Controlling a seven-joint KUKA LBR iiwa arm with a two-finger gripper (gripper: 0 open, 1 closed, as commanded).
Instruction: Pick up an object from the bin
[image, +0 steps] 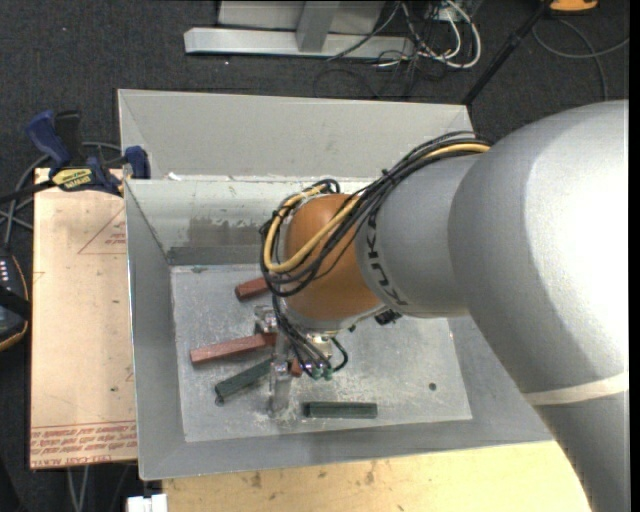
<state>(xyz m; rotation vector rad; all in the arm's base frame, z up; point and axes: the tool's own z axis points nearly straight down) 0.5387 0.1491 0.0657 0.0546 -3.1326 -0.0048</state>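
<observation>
Pale wooden boards lie left and in front of a grey metal bin (150, 330), and the camera looks down into it. A big grey arm (520, 230) comes in from the right, with an orange cover (325, 262) and looped cables (290, 212) at its wrist. Under the cover hangs the claw (282, 385), low over the bin's bottom. I cannot tell if the claw is open or shut, because the wrist and wires hide much of it. Four small things lie around it. A long red-brown stick (228, 351) lies just left of the claw as the camera sees it, and its near end comes right up to the claw. A dark green stick (240, 383) lies tilted just in front of that one, and its near end also stops at the claw. These two are nearest, so I think one of them is the thing to pick. I cannot tell which one, or if the claw touches either. A second green stick (340, 409) lies flat just right of the claw. A short red-brown piece (251, 290) lies behind the claw, partly under the orange cover. To do this step well, the claw should have only one stick in its middle and squeeze across its thin side. Then it should lift straight up, so the stick does not slip.
</observation>
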